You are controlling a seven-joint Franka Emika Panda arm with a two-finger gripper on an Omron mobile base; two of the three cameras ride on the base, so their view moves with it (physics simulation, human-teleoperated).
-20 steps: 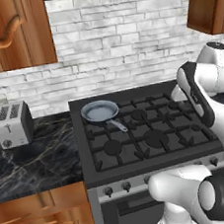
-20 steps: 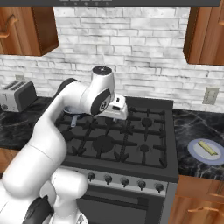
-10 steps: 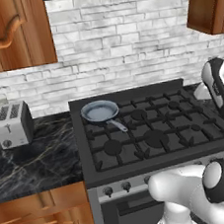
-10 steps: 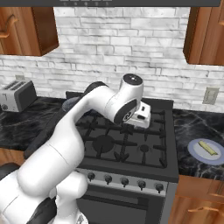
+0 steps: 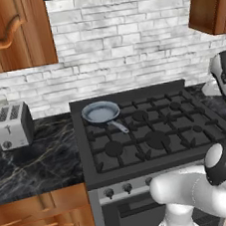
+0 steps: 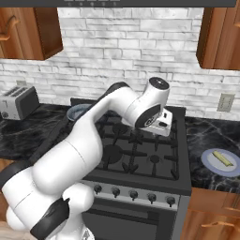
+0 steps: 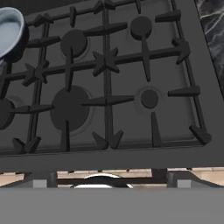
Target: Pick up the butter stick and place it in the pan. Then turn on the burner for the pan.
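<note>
Arm motion has carried the gripper (image 6: 161, 123) rightward over the stove toward the butter stick (image 6: 223, 158) on its plate (image 6: 209, 161), nothing picked yet; whether the jaws are released or clenched, I cannot tell.

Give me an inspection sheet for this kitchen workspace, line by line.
Surface: black stove with dark grates, set between dark marble counters.
Job's things: pan empty on the rear left burner; butter stick lying on a pale plate on the right counter.
Clutter: toaster on the left counter.
Gripper: over the stove's right side; fingers hidden, state cannot be told.
Cables: nothing seen.
Surroundings: white brick wall, wooden cabinets, wall outlet, stove knobs.
</note>
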